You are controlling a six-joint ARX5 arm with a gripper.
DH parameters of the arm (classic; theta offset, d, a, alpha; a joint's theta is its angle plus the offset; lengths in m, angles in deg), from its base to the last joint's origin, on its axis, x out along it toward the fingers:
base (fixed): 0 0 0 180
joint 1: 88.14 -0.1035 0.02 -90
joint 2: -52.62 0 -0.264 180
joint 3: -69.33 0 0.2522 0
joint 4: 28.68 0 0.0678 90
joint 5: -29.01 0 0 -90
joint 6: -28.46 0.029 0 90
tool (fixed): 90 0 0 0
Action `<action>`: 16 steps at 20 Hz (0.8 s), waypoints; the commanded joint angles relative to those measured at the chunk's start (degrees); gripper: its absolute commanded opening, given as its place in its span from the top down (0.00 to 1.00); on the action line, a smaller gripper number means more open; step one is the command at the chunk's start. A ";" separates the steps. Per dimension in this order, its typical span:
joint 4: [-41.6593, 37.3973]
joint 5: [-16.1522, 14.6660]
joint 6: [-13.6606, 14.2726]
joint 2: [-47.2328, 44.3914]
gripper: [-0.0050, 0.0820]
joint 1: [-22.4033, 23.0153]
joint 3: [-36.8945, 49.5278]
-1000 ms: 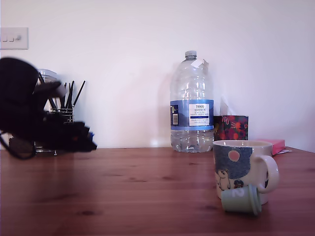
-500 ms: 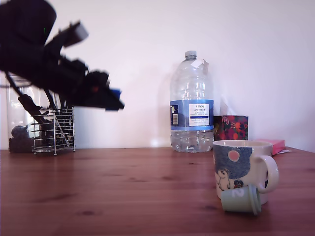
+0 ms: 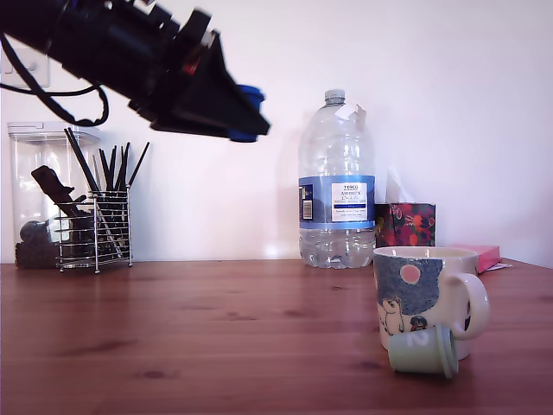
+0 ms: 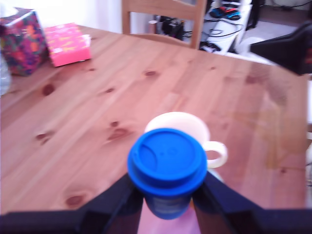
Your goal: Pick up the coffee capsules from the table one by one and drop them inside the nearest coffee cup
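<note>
On the bench (image 3: 216,337) the mug (image 3: 423,294) stands at the exterior view's right, a mint capsule (image 3: 422,351) lying against it. The fingers (image 4: 168,197) pinch the blue capsule (image 4: 167,163) high up, leftward of the mug.

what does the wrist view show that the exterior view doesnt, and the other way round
Only the wrist view shows the blue capsule's round lid face-on between the gripper fingers, and a wooden chair beyond the table edge.

Only the exterior view shows the mint green capsule lying on its side against the front of the mug, the utensil rack, the clear jar and the wall switch.

Both show the wooden table, the mug, the held blue capsule, the floral tissue box and the pink box.
</note>
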 commanded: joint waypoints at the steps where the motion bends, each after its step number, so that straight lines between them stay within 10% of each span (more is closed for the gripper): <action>1: 0.31 -0.28 -0.48 0.31 0.74 0.52 0.52; 16: -1.22 0.68 -1.53 -0.28 0.74 1.60 -0.55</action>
